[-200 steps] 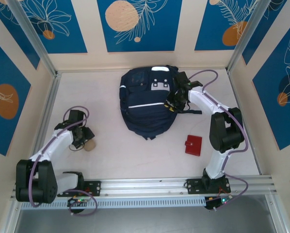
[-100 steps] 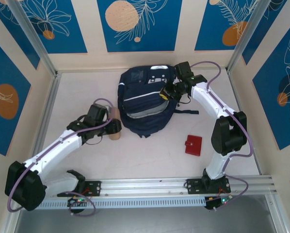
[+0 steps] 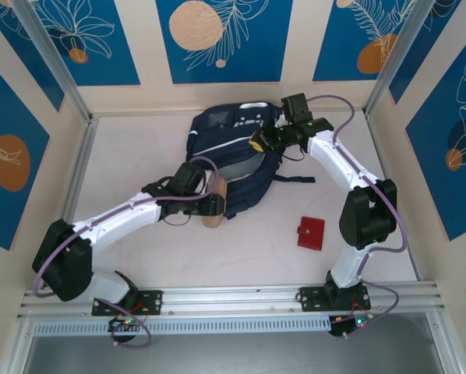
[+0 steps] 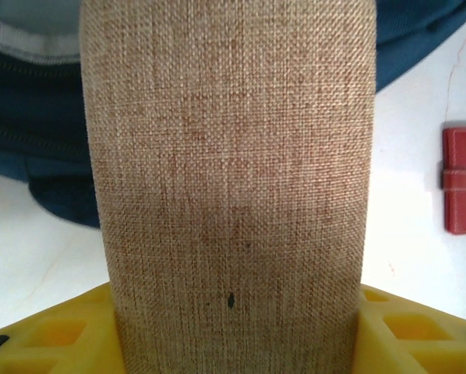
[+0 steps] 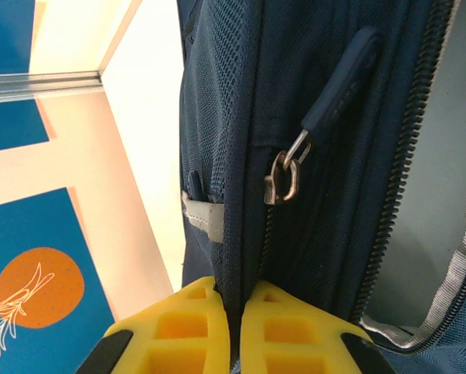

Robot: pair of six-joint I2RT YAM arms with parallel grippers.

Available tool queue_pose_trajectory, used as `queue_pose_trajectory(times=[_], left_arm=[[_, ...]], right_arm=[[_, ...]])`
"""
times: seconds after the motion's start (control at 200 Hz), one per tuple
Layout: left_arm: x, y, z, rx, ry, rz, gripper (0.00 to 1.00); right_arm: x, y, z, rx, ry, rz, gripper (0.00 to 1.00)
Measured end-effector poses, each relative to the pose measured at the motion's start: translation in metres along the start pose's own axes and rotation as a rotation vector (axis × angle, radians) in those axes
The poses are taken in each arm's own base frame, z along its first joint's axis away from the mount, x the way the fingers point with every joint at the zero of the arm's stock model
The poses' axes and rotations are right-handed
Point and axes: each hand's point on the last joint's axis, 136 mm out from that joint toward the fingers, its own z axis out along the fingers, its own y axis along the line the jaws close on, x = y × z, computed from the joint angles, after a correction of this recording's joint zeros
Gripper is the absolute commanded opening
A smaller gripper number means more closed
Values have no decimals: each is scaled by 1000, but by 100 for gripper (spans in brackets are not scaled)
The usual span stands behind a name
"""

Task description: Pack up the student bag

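Dark blue cloth makes up the student bag (image 3: 252,183), the biggest thing on the table (image 3: 132,148). It lies at the far middle of the table, close to the back wall. Its top is unzipped, and the light grey inside (image 5: 443,156) shows. A small metal zip pull (image 5: 284,175) hangs on its side.

The right gripper (image 3: 258,142) is at the far right side of the bag. Its yellow fingers (image 5: 190,323) are pressed tight together, with a fold of the bag's cloth pinched between them.

The left gripper (image 3: 202,204) is at the near edge of the bag. Its fingers (image 4: 46,339) squeeze a brown roll (image 4: 229,171) made of rough woven cloth, one finger on each side. The roll touches the near edge of the bag or is just beside it.

A little red wallet (image 3: 311,232) lies flat on the table, near the bag's right side and apart from it.
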Motion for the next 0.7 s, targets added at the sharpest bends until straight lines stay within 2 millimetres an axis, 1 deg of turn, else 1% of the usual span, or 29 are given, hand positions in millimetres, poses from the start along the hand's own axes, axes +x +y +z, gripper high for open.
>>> queue_pose_trajectory(times=[0.09,0.175,0.245,0.295,0.39,0.56,0.61,0.67,0.7], left_arm=[[-14,-6,2,-3,-20,-20,30],[-35,-13,4,-4,-63,-44,30],[-50,-18,6,-2,-95,-74,32],[-57,-20,8,-6,-110,-103,33],[-69,-19,14,-17,-147,-176,34],[-85,-9,32,-56,-217,-336,34],[-90,-7,38,-62,-237,-382,38],[-96,-6,46,-62,-255,-429,46],[-99,-7,50,-59,-262,-449,52]], right_arm=[[0,2,0,-13,2,1,0],[2,0,1,-19,2,2,0],[4,-4,2,-22,5,5,0],[5,-6,2,-25,3,5,0],[6,-7,2,-38,-4,3,0],[9,-12,-1,-44,-12,10,0],[10,-14,-2,-47,-15,11,0],[9,-17,-1,-49,-21,16,0],[8,-18,-1,-49,-24,20,0]])
